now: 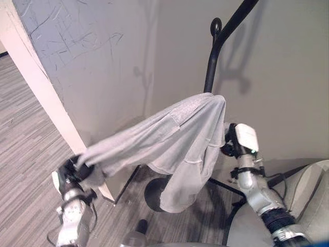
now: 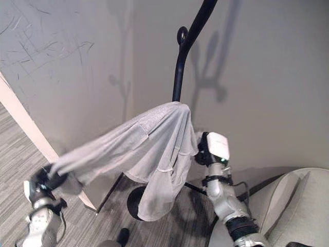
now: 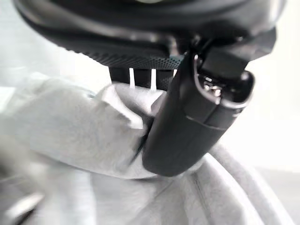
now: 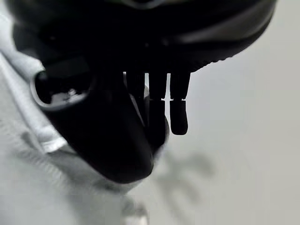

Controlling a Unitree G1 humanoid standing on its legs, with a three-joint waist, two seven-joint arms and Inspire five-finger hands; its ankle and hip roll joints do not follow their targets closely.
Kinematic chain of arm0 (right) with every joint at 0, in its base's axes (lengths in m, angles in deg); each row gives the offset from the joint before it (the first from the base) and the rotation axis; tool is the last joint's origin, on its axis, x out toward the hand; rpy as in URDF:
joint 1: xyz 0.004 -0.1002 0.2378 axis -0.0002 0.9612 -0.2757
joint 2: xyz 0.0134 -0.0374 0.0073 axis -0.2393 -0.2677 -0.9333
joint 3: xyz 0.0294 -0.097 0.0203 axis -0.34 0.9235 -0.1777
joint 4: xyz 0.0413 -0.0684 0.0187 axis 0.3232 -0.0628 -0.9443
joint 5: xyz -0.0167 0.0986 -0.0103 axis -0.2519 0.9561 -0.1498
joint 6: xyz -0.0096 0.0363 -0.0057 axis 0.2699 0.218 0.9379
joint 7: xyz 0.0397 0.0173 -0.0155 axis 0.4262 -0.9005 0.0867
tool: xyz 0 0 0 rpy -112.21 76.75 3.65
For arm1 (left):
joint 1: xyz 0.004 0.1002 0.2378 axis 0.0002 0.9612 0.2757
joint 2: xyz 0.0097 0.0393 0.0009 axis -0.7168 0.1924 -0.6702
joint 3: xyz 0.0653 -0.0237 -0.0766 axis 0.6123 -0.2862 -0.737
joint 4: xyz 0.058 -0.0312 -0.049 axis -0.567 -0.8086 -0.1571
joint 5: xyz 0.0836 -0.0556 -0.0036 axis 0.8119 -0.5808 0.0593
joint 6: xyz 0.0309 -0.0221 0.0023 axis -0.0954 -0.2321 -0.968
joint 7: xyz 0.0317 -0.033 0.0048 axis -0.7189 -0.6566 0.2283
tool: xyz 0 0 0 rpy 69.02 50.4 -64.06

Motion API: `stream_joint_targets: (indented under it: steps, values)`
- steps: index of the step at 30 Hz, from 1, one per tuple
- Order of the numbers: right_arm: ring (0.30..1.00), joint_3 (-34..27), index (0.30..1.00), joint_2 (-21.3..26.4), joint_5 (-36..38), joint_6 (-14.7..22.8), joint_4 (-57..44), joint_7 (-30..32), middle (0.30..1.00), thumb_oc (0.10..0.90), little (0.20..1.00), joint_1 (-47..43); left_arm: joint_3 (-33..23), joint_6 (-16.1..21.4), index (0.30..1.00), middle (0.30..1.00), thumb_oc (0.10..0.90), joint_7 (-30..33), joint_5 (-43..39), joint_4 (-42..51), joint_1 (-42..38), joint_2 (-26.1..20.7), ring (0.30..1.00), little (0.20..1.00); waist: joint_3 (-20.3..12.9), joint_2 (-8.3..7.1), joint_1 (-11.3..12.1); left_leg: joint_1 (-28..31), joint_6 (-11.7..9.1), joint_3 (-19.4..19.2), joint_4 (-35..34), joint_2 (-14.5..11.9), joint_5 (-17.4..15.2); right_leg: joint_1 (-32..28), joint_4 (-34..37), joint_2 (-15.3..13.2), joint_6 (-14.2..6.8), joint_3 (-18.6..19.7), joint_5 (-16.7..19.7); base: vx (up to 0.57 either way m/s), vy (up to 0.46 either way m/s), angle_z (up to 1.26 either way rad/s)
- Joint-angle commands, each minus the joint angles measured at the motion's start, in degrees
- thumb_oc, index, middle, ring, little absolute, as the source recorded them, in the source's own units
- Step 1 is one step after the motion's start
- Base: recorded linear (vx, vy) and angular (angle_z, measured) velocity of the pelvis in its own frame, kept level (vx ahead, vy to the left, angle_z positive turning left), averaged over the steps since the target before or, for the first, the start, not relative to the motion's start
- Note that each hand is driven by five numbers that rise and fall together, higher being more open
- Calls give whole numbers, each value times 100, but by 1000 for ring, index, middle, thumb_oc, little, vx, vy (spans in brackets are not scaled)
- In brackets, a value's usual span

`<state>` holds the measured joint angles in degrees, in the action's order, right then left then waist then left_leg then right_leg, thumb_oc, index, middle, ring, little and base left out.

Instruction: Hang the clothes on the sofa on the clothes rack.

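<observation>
- The left hand (image 1: 72, 172) sits low at the left, near the foot of the pale wall corner (image 1: 46, 92). Its wrist view shows the thumb and fingers clamped on a bunched fold of the grey sweatshirt (image 1: 169, 139).
- From that hand the sweatshirt stretches up and to the right in one long band. Its long axis climbs from the left hand to the black pole of the clothes rack (image 1: 211, 67), where the cloth peaks.
- The peak of the sweatshirt lies against the pole, well below the curved hook (image 1: 216, 24) near the top; it is caught on the rack there. A long fold hangs down from the peak toward the rack's round base (image 1: 154, 193).
- The right hand (image 1: 230, 141) is just right of the pole, close beside the peak. Its wrist view shows the thumb and fingers pinching the hem of the garment.
- I judge the right hand the nearer one to the hook; the cloth already hangs on the rack and need only be let go.
- The edge of the sofa (image 1: 308, 195) shows at the lower right.
</observation>
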<state>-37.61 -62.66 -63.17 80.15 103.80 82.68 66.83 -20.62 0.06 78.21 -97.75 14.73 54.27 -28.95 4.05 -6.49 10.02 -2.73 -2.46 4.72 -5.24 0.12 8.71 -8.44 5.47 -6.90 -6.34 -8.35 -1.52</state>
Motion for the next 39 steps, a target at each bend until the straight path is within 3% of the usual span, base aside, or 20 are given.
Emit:
stream_joint_targets:
  steps: [1,8,10,14,23,27,28,34,38,39]
  values:
    - [300,351,300,173,576,478,-354,-98,300,400,300,-159,535,268,900,900,800,-642,-294,-208,-578,238,900,900,-305,181,-179,327,218,322,24,59,-692,262,-47,338,142,-353,210,-11,12,-3]
    - [300,873,300,-83,1223,723,-467,-407,300,400,300,-230,1028,255,900,900,800,-901,-693,-160,-587,293,900,900,-296,218,-221,333,218,300,24,51,-685,274,-47,333,140,-339,222,-7,8,-2]
    - [900,882,900,-104,1578,818,-482,-513,900,800,900,-224,1031,262,900,900,800,-880,-657,-192,-605,280,900,900,-298,226,-224,339,216,295,24,61,-691,282,-47,330,138,-333,230,-11,15,-4]
    - [900,740,900,-122,2106,935,-464,-577,900,800,900,-131,936,289,900,900,800,-807,-427,-366,-611,242,900,900,-306,223,-209,354,209,282,24,66,-702,275,-47,320,136,-330,229,-1,7,-3]
    - [900,10,900,45,2380,976,-525,-555,900,800,900,404,325,274,900,900,800,-719,8,-1244,-408,240,900,900,-335,242,-211,377,213,276,24,83,-730,273,-47,299,124,-314,226,1,2,-1]
    - [900,-382,900,-11,3133,1134,-493,-684,900,800,900,738,10,260,900,900,800,-715,-158,-1729,-367,325,900,900,-341,240,-242,382,206,263,24,83,-734,281,-47,294,119,-300,225,0,0,0]
    - [900,-586,900,-81,3640,1239,-388,-772,900,800,900,873,-159,248,900,900,800,-741,-192,-2008,-352,337,900,900,-337,232,-254,375,201,257,24,83,-729,288,-47,295,117,-300,232,0,0,0]
    - [900,-1162,900,-42,4123,1434,-453,-1075,900,800,900,1317,-888,270,900,900,800,-1155,-613,-2950,-360,322,900,900,-327,210,-308,365,181,231,24,79,-741,314,-47,295,102,-289,237,-3,-4,-2]
    - [900,-1513,900,-217,4976,1668,-530,-1438,900,800,900,1590,-1253,197,900,900,800,-1461,-945,-3627,-387,316,900,900,-314,210,-357,372,173,200,24,74,-750,320,-47,300,95,-276,240,-3,0,-1]
    - [900,-1688,900,-399,5772,1823,-527,-1850,900,800,900,1745,-1471,135,900,900,800,-1586,-1082,-4114,-379,332,900,900,-306,209,-405,377,170,179,24,69,-758,323,-47,305,96,-257,241,-9,-1,-8]
